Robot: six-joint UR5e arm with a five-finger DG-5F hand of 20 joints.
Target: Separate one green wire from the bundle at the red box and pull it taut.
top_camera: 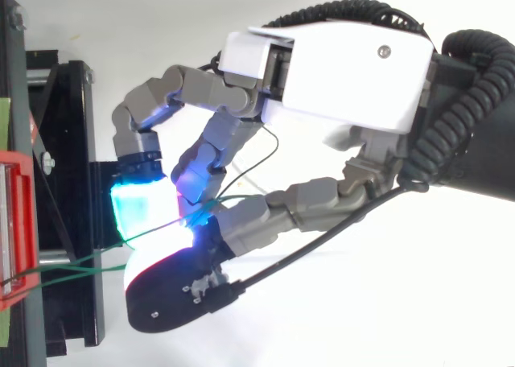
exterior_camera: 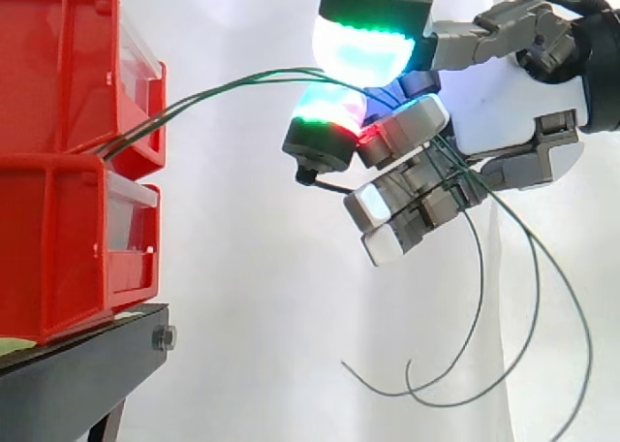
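A few thin green wires come out where the upper red bin meets the one below and run in a shallow arch to my hand on the right. The fingers are curled, and two glowing pads pinch the wires between them. Behind the fingers the loose wire ends hang down in long curls. From above, the wires cross from the red bin at the left edge into the curled fingers of the hand. I cannot tell whether one wire is held apart from the others.
A second red bin sits beneath the upper one, both on a black stand. The stand's black frame lies just left of the fingertips. A white curtain hangs behind everything.
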